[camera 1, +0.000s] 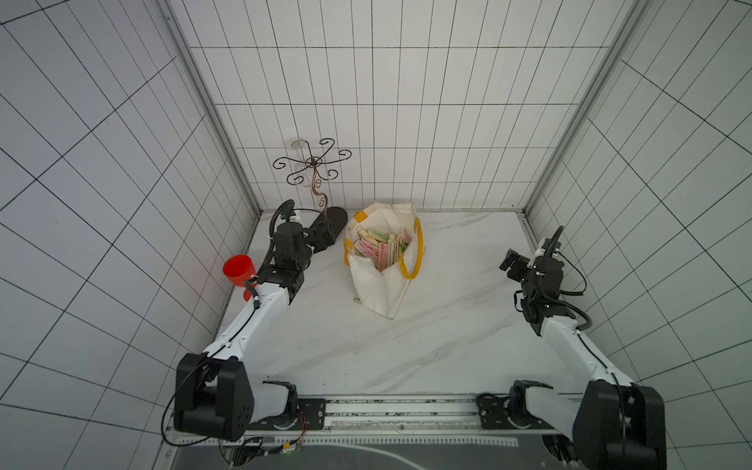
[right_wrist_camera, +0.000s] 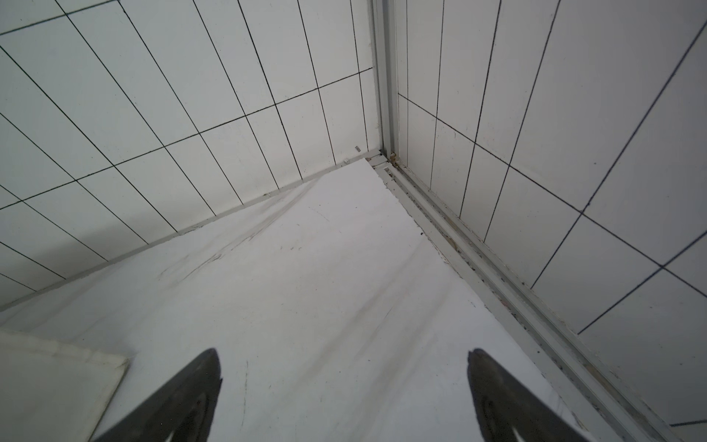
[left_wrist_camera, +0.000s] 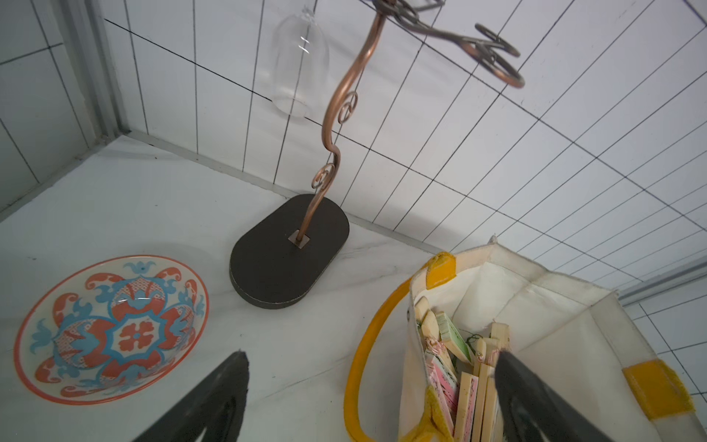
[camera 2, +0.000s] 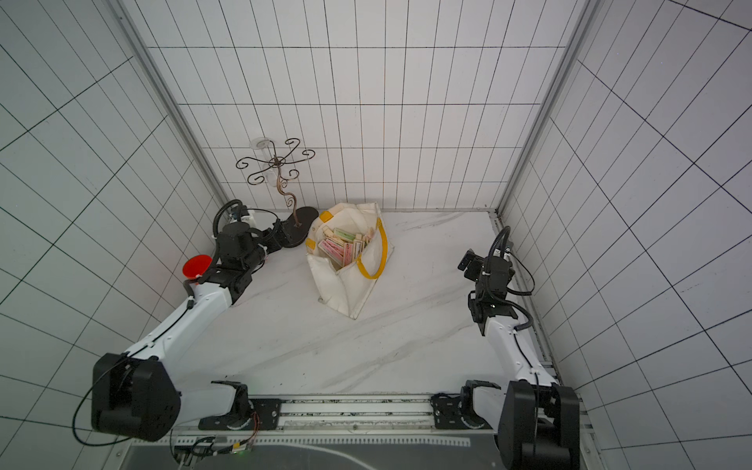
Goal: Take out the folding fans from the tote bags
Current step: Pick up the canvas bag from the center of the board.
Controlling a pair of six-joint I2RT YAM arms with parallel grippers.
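The cream tote bag (camera 1: pixel 382 289) (camera 2: pixel 346 291) stands open-mouthed at the back middle of the marble table, with its yellow handles (camera 1: pixel 416 260) drooping. Several closed folding fans (camera 1: pixel 380 248) (camera 2: pixel 344 248) with bamboo sticks and pink or green paper are packed inside it. In the left wrist view the fans (left_wrist_camera: pixel 451 367) and the bag (left_wrist_camera: pixel 554 325) lie just beyond one fingertip. My left gripper (camera 1: pixel 321 238) (left_wrist_camera: pixel 371 354) is open and empty, to the left of the bag. My right gripper (camera 1: pixel 508 260) (right_wrist_camera: pixel 343 350) is open over bare table at the right, well away from the bag (right_wrist_camera: pixel 49 379).
A copper scroll glass stand on a dark oval base (camera 1: pixel 335 217) (left_wrist_camera: pixel 290 252) stands just left of the bag, with a clear glass (left_wrist_camera: pixel 300 61) hanging from it. A patterned bowl (left_wrist_camera: pixel 111 336) lies near the left wall. A red cup (camera 1: pixel 239 268) sits by the left arm. Tiled walls enclose three sides.
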